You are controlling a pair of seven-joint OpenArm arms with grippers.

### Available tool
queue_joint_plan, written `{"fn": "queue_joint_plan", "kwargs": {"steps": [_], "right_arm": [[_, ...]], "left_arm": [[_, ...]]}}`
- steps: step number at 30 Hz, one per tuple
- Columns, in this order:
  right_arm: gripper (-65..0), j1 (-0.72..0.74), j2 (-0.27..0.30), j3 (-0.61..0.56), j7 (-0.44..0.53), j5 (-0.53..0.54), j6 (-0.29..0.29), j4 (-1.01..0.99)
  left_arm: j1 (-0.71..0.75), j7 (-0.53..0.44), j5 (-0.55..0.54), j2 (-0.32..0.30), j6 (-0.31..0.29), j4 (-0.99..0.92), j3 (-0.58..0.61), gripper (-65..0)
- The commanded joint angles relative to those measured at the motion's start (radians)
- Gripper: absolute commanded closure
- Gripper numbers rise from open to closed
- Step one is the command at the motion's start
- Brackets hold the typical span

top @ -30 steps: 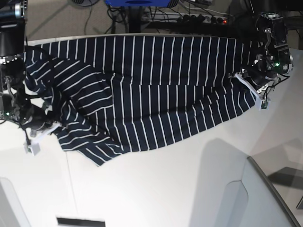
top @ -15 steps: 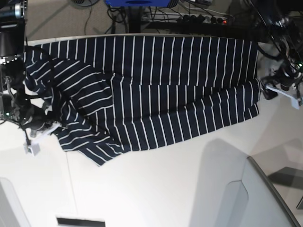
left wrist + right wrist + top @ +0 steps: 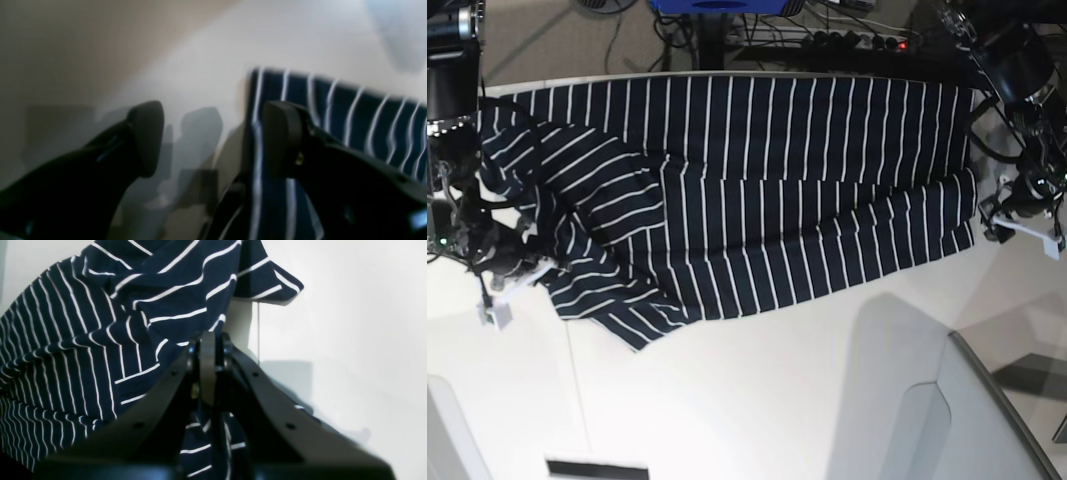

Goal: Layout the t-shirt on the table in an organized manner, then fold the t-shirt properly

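Now my left gripper (image 3: pixel 1024 222) has let go of the shirt's edge and hangs just beside it, its fingers (image 3: pixel 146 133) wide apart and holding nothing. My right gripper (image 3: pixel 502 272) pinches tight on the t-shirt (image 3: pixel 727 190), which lies spread but bunched near that side on the table (image 3: pixel 757 400). I think I should pull the bunched side flat, slowly. One shirt, one table, two grippers.

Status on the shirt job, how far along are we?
Done: t-shirt mostly spread across the table. In hand: right gripper shut on bunched sleeve-end fabric; left gripper open beside the opposite edge, holding nothing. Left: flatten that rumpled end, then every fold.
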Motion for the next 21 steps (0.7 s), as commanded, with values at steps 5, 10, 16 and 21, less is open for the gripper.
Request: {"fn": "queue_joint_plan", "kwargs": {"steps": [5,10,16,21], "right_arm": [[-0.2,0.020,0.017,0.003,0.015,0.009,0.005,0.016],[-0.2,0.020,0.017,0.004,0.015,0.009,0.005,0.016],[-0.2,0.020,0.019,0.007,0.015,0.009,0.005,0.016],[-0.2,0.020,0.019,0.007,0.015,0.009,0.005,0.016]], "left_arm": [[-0.076,-0.109,0.001,-0.022,-0.003,-0.117,0.002,-44.8],[-0.134,-0.200,-0.001,-0.054,-0.003,-0.300,0.125,-44.3],[-0.183,-0.315,-0.001,-0.056,0.001,-0.444,0.212,-44.1],[-0.194,-0.316,-0.001,-0.054,0.001,-0.476,0.220,-41.5]]}}
